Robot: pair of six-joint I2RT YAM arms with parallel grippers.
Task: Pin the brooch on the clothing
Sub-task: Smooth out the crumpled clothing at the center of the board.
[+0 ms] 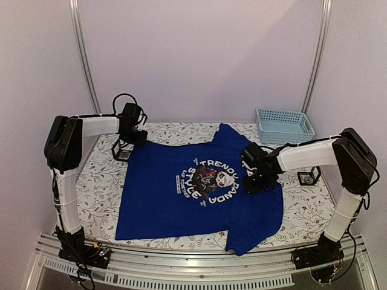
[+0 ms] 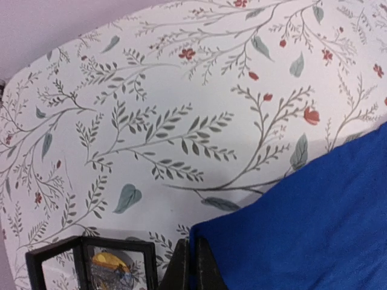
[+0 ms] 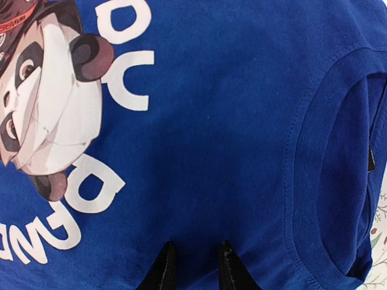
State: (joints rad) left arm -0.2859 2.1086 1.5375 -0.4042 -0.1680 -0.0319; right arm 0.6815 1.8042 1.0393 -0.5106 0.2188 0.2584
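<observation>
A royal-blue T-shirt [image 1: 163, 211] lies flat, panda print up, on a floral-patterned surface [image 1: 100, 187]. Its long axis runs left to right, with the hem at the left and the collar at the right. The right gripper [image 3: 193, 266] has its jaws slightly spread, both tips resting on fabric just below the collar. Farther back, the left gripper [image 2: 193, 269] has its jaws pressed together, pinching the shirt's far-left edge beside a black-framed clear case [image 2: 91, 263]. A light-blue basket [image 1: 284, 125] sits far right.
</observation>
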